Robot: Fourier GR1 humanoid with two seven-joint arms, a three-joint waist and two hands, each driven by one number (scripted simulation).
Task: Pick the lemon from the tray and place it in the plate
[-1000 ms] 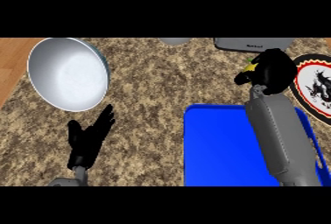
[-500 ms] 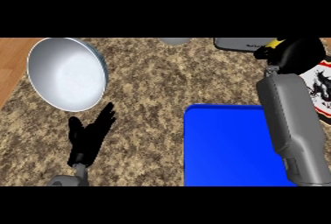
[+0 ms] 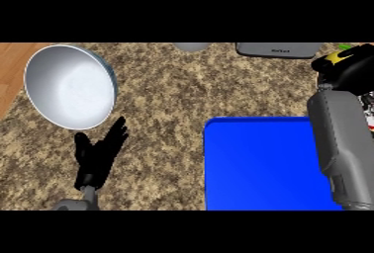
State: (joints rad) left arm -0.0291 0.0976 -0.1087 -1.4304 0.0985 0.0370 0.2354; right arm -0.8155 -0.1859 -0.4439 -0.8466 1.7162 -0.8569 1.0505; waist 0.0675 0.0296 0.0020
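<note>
My right robot hand [image 3: 349, 66] sits at about two o'clock in the head view, its black fingers curled around the lemon [image 3: 337, 58], of which only a small yellow patch shows at the upper left of the fist; the rest is hidden by the fingers. A sliver of green [image 3: 345, 48] peeks out just above that robot hand, too small for me to name. My grey right forearm [image 3: 340, 148] runs down the three o'clock side and covers the right edge of the blue tray [image 3: 256, 163], whose lower part is cut off at the view's bottom. The patterned plate [image 3: 368, 111] is almost wholly hidden behind the forearm; only a thin strip shows at the right edge. My left robot hand [image 3: 99, 155] rests at about eight o'clock with fingers straight, holding nothing, just below the silver bowl [image 3: 70, 86] on the speckled tabletop [image 3: 182, 99]. At about one o'clock a grey object [image 3: 278, 50] and at twelve o'clock a pale round shape [image 3: 191, 47] are cut off by the top edge.
</note>
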